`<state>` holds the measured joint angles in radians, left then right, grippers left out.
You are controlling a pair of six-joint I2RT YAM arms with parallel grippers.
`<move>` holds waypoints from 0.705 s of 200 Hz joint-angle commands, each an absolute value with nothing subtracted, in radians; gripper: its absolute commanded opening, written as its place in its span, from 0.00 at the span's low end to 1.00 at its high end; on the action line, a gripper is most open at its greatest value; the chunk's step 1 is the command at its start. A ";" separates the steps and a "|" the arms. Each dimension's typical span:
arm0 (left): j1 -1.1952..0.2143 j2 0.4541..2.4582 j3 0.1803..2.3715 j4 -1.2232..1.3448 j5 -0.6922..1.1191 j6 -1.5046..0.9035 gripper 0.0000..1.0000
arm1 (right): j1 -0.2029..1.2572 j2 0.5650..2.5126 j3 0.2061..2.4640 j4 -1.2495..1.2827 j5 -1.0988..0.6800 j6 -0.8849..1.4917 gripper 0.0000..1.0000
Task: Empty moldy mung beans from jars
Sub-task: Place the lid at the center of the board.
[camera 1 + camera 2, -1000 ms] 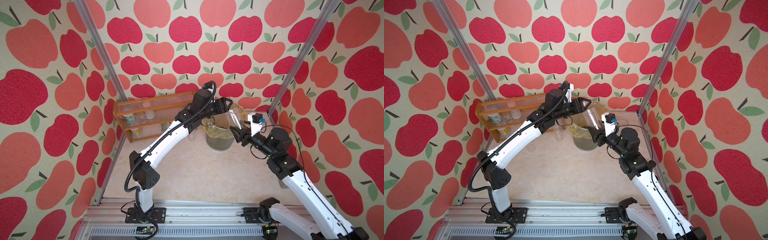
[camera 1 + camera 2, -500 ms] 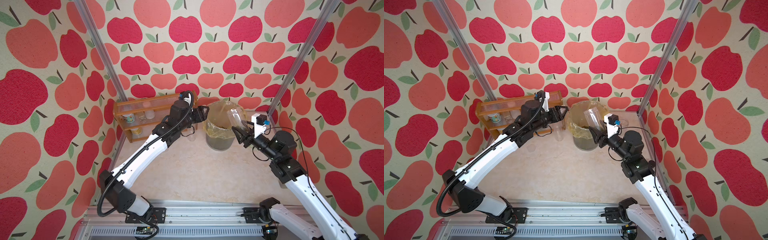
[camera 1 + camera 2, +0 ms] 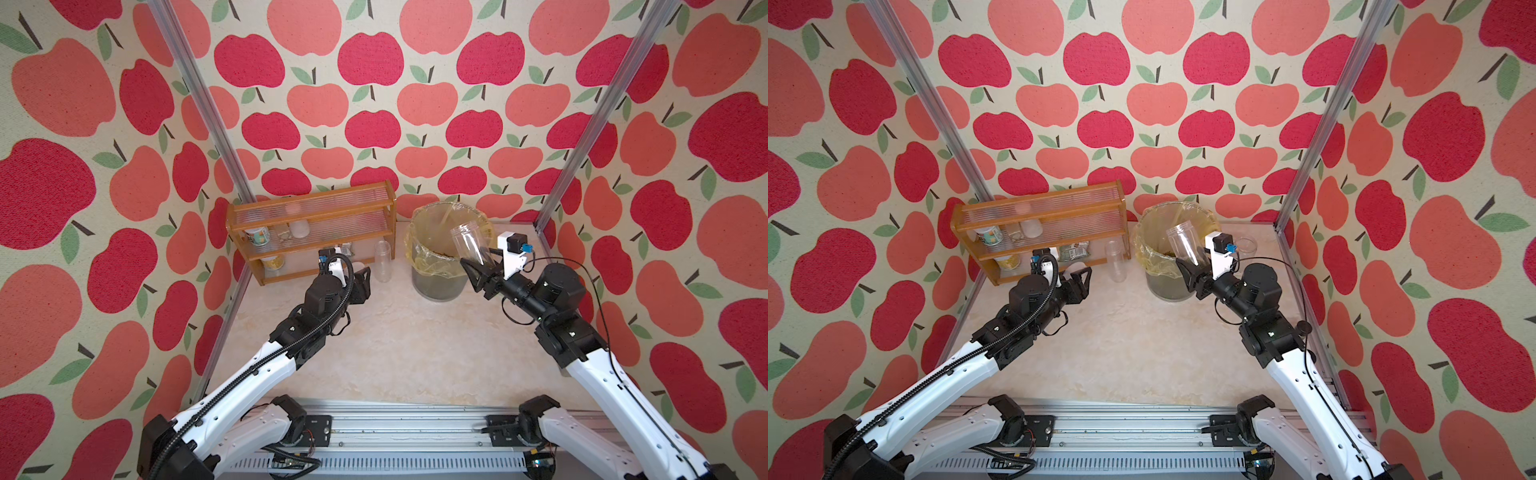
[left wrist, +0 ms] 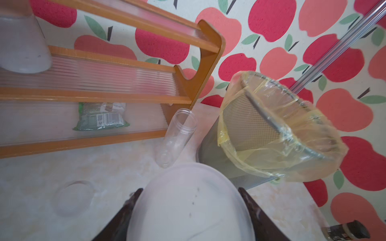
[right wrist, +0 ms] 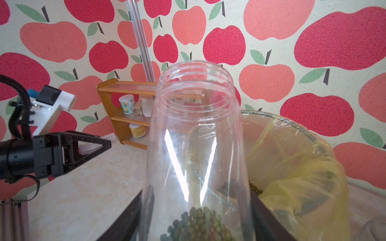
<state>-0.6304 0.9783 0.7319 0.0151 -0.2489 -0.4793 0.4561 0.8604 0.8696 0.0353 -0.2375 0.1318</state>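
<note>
As right claw [image 3: 478, 262] clamps jar [image 3: 467, 241], beans [image 5: 198, 226] inside

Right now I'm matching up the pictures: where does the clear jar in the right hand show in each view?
In a top view: jar right of centre, overlapping the yellow-lined bin.
In a top view: jar just right of centre.
Left wrist: not in it.
Right wrist: jar fills the middle.
Shared landmark: the bin, in all four.
</note>
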 commanded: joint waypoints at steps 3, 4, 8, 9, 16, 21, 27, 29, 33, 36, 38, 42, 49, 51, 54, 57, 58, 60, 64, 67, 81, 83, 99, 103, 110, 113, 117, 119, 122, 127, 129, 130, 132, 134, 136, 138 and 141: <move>-0.604 1.004 0.640 0.175 -0.298 -0.451 0.55 | 0.456 0.848 0.863 0.071 -0.260 0.151 0.36; -0.602 1.007 0.636 0.179 -0.296 -0.450 0.55 | 0.455 0.848 0.863 0.070 -0.260 0.151 0.36; -0.597 1.016 0.620 0.208 -0.289 -0.449 0.55 | 0.456 0.847 0.862 0.067 -0.261 0.152 0.37; -0.596 1.019 0.616 0.213 -0.287 -0.449 0.55 | 0.456 0.847 0.862 0.066 -0.260 0.152 0.36; -0.589 1.040 0.593 0.251 -0.282 -0.447 0.55 | 0.455 0.843 0.863 0.062 -0.259 0.152 0.37; -0.585 1.056 0.580 0.272 -0.277 -0.449 0.55 | 0.455 0.841 0.863 0.059 -0.258 0.151 0.37; -0.580 1.078 0.572 0.290 -0.264 -0.452 0.55 | 0.456 0.838 0.861 0.056 -0.257 0.149 0.37; -0.578 1.082 0.570 0.298 -0.257 -0.452 0.55 | 0.455 0.838 0.861 0.054 -0.256 0.148 0.37; -0.578 1.106 0.567 0.312 -0.244 -0.450 0.55 | 0.455 0.836 0.861 0.052 -0.255 0.147 0.37; -0.577 1.122 0.565 0.323 -0.237 -0.447 0.55 | 0.454 0.834 0.861 0.051 -0.255 0.146 0.37; -0.577 1.132 0.564 0.330 -0.234 -0.445 0.55 | 0.453 0.834 0.861 0.050 -0.255 0.146 0.37; -0.577 1.151 0.564 0.345 -0.219 -0.439 0.55 | 0.454 0.833 0.860 0.048 -0.253 0.144 0.36; -0.580 1.188 0.564 0.369 -0.199 -0.431 0.55 | 0.454 0.834 0.857 0.046 -0.252 0.143 0.36; -0.579 1.198 0.564 0.376 -0.196 -0.428 0.55 | 0.454 0.834 0.856 0.046 -0.252 0.145 0.37; -0.580 1.215 0.566 0.386 -0.188 -0.425 0.55 | 0.453 0.834 0.855 0.046 -0.251 0.145 0.36; -0.583 1.227 0.567 0.395 -0.183 -0.419 0.54 | 0.453 0.833 0.854 0.046 -0.252 0.145 0.37; -0.584 1.235 0.567 0.398 -0.181 -0.418 0.54 | 0.454 0.834 0.854 0.046 -0.252 0.145 0.37; -0.586 1.248 0.568 0.403 -0.178 -0.414 0.54 | 0.454 0.834 0.854 0.046 -0.252 0.145 0.37; -0.592 1.266 0.570 0.415 -0.176 -0.403 0.54 | 0.454 0.833 0.854 0.045 -0.253 0.145 0.37; -0.597 1.288 0.573 0.422 -0.176 -0.393 0.54 | 0.454 0.834 0.852 0.045 -0.253 0.146 0.37; -0.619 1.363 0.594 0.436 -0.185 -0.363 0.54 | 0.453 0.835 0.852 0.038 -0.256 0.144 0.37; -0.622 1.373 0.597 0.438 -0.184 -0.359 0.54 | 0.453 0.836 0.852 0.037 -0.256 0.144 0.37; -0.646 1.447 0.624 0.453 -0.176 -0.323 0.54 | 0.453 0.833 0.849 0.025 -0.244 0.141 0.37; -0.651 1.461 0.631 0.454 -0.175 -0.318 0.54 | 0.453 0.831 0.848 0.025 -0.239 0.141 0.37; -0.655 1.492 0.645 0.453 -0.173 -0.310 0.54 | 0.451 0.828 0.845 0.023 -0.228 0.143 0.37; -0.658 1.501 0.651 0.447 -0.173 -0.309 0.54 | 0.451 0.826 0.842 0.023 -0.225 0.144 0.37; -0.660 1.512 0.661 0.438 -0.174 -0.308 0.55 | 0.449 0.825 0.841 0.022 -0.222 0.145 0.37; -0.661 1.520 0.666 0.433 -0.176 -0.307 0.54 | 0.449 0.825 0.841 0.021 -0.221 0.147 0.37; -0.664 1.527 0.673 0.425 -0.180 -0.307 0.54 | 0.449 0.823 0.840 0.021 -0.220 0.148 0.37; -0.667 1.540 0.683 0.417 -0.184 -0.303 0.54 | 0.448 0.823 0.838 0.021 -0.221 0.150 0.37; -0.667 1.545 0.686 0.417 -0.184 -0.301 0.54 | 0.448 0.823 0.838 0.020 -0.223 0.150 0.37; -0.668 1.548 0.687 0.417 -0.184 -0.300 0.54 | 0.448 0.822 0.838 0.020 -0.223 0.151 0.37; -0.669 1.552 0.689 0.418 -0.183 -0.297 0.54 | 0.448 0.821 0.838 0.020 -0.225 0.151 0.37; -0.669 1.556 0.691 0.419 -0.181 -0.296 0.54 | 0.448 0.821 0.838 0.020 -0.225 0.153 0.37; -0.670 1.561 0.693 0.421 -0.181 -0.295 0.54 | 0.448 0.823 0.838 0.018 -0.224 0.151 0.37; -0.671 1.565 0.694 0.422 -0.180 -0.293 0.54 | 0.448 0.823 0.838 0.017 -0.225 0.151 0.37; -0.670 1.570 0.697 0.425 -0.177 -0.293 0.54 | 0.448 0.823 0.839 0.016 -0.224 0.151 0.37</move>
